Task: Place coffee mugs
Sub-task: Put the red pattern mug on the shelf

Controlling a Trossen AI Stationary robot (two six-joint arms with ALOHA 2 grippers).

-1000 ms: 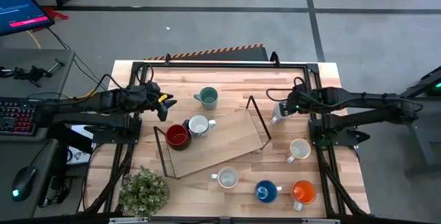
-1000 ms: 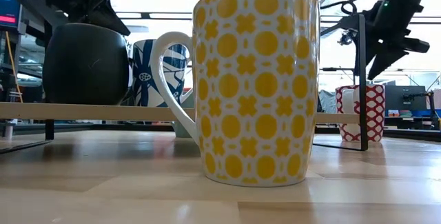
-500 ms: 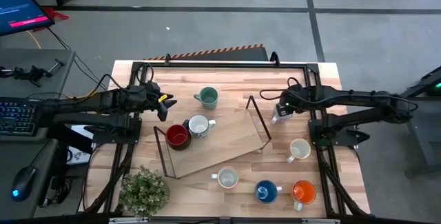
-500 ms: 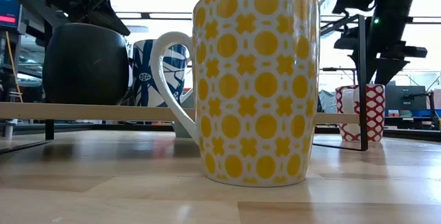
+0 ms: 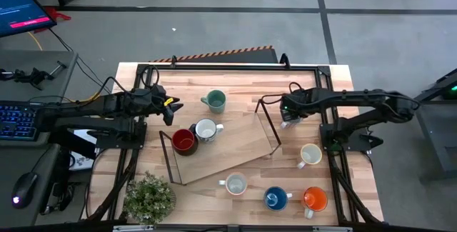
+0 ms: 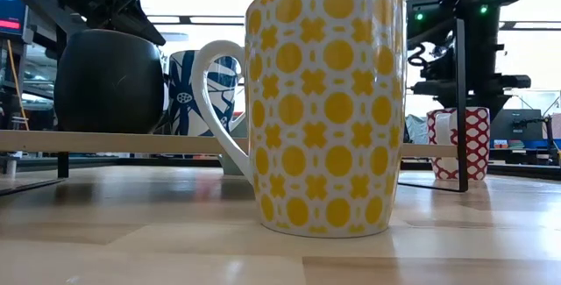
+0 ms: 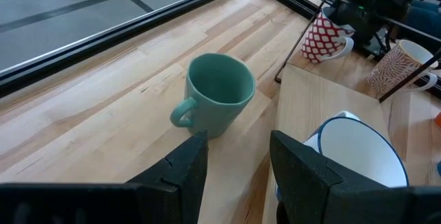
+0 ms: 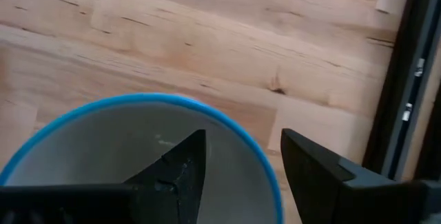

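Across the wooden table (image 5: 243, 82) lies a tilted board (image 5: 235, 146) in a black wire frame, with a potted plant (image 5: 150, 198) at the near left corner. The left arm waits over the table's left side. Its pincer (image 5: 171, 105) is open and empty, pointing toward the teal mug (image 5: 214, 101).

The right pincer (image 5: 285, 111) hangs just beyond the board's far right corner. From above it hides the mug under it. The left wrist view shows a red-and-white patterned mug (image 7: 324, 36) there, upright on the table. The right wrist view shows a blue rim (image 8: 148, 103), with the parted fingers (image 8: 182, 165) either side of the wall, not clamped.

On the board the dark red mug (image 5: 183, 141) touches the white mug (image 5: 206, 129). Along the near edge stand the pale mug (image 5: 235, 184), blue mug (image 5: 275, 198) and orange mug (image 5: 314, 199), with the cream mug (image 5: 310, 155) behind. Only the low view shows the pale mug's yellow pattern.
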